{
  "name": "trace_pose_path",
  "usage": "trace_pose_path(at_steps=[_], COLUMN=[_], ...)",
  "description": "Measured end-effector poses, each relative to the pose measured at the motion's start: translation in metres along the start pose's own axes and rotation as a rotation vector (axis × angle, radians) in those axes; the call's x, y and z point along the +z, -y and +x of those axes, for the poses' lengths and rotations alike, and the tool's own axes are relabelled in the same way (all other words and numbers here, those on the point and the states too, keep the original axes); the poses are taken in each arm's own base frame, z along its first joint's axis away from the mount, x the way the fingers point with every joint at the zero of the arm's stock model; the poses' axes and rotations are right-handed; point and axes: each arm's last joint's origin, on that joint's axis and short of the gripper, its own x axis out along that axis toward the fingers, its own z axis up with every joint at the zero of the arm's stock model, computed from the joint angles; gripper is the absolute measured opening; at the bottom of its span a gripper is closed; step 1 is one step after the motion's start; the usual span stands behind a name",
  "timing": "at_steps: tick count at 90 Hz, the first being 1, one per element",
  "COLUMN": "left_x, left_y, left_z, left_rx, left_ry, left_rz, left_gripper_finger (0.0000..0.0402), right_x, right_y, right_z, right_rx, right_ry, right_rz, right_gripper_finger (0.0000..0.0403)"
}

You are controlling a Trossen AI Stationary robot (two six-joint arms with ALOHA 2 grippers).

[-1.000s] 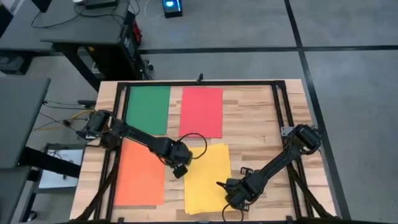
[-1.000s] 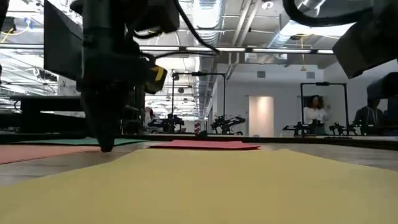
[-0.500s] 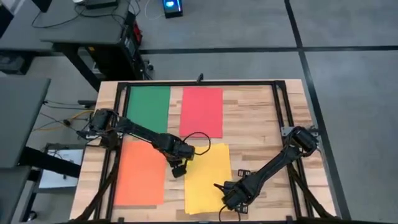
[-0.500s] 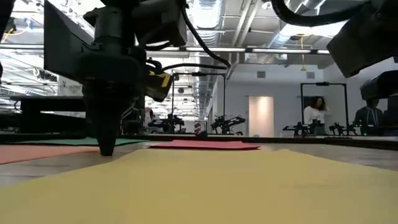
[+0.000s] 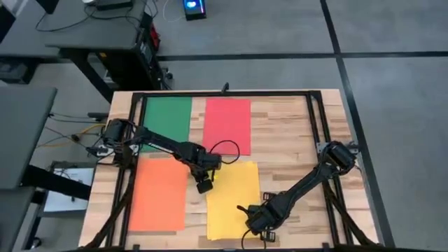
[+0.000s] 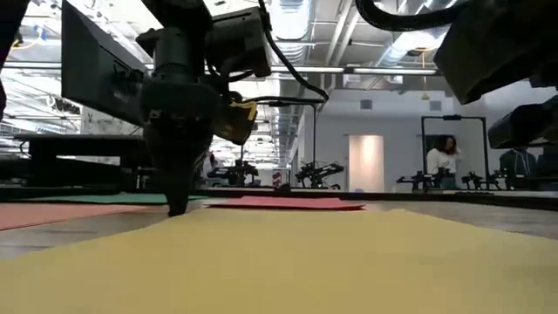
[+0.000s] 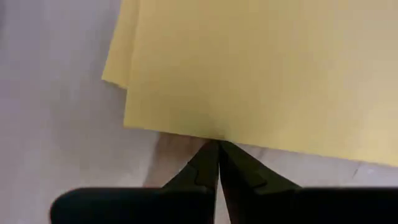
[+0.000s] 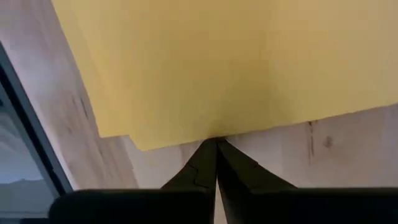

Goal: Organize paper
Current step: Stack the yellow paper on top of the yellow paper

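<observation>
Table: pale wooden planks with a black frame around the edge; it carries 4 patches of coloured paper.
Green paper: flat rectangular sheet at the far left of the table, just beside the red one.
Red paper: flat pink-red sheet at the far middle, long sides parallel to the green sheet; in the low view it shows as a thin red strip.
Orange paper: flat sheet at the near left, directly in front of the green one, beside the yellow paper.
Yellow paper: at the near middle, in front of the red sheet; more than 1 sheet, slightly offset, so a second edge peeks out at the corners.
Left gripper: tips pressed together, set at the yellow paper's left edge, touching the table.
Right gripper: tips closed against each other, at the yellow paper's near right edge.
</observation>
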Motion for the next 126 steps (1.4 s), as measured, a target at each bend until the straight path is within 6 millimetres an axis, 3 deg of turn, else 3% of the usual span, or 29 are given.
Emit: trace_pose_path(at_steps=[35, 61, 85, 109, 126], left_x=[0.005, -0.012, -0.041, -0.092, -0.117], left_y=[-0.005, 0.003, 0.050, 0.125, 0.160], left_z=[0.000, -0.003, -0.013, -0.009, -0.010], left_rx=[0.034, 0.117, 0.100, -0.088, -0.231], left_ry=[0.047, -0.041, 0.005, 0.056, 0.117], left_rz=[-0.033, -0.029, -0.038, -0.016, -0.001], left_gripper_finger=[0.0000, 0.0000, 0.0000, 0.0000, 0.0000], right_x=[0.001, -0.009, -0.013, -0.017, -0.020], right_y=[-0.002, -0.007, -0.007, -0.014, -0.017], right_z=[0.000, 0.000, -0.003, -0.002, 0.001], right_rx=[0.006, -0.029, -0.043, -0.019, -0.016], right_ry=[0.023, 0.003, -0.005, 0.005, 0.004], right_rz=[-0.007, -0.053, -0.062, -0.050, -0.032], right_gripper_finger=[0.0000, 0.0000, 0.0000, 0.0000, 0.0000])
